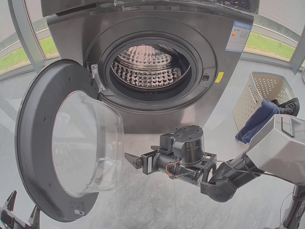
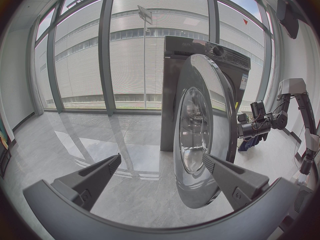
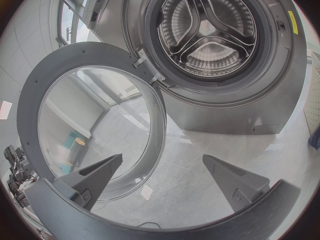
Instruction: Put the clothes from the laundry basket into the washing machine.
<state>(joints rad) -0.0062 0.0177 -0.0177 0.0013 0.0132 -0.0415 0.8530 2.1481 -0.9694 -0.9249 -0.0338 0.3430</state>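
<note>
Right gripper [image 3: 161, 157] released, empty, low before the washing machine [image 1: 73, 38]; door [image 1: 35, 137] swung open to the left. Left gripper [image 2: 161, 157] also released. Navy garment [image 1: 257, 120] draped over the laundry basket [image 1: 246, 107] rim, right of the machine.

Bright, even daylight pours in through the windows [image 2: 83, 57] around me. The glossy floor [image 2: 133, 140] mirrors the window frames, the drum [image 1: 146, 67] glints (soft glare, nothing washed out), and my wrist views bow straight lines and darken at the corners.
</note>
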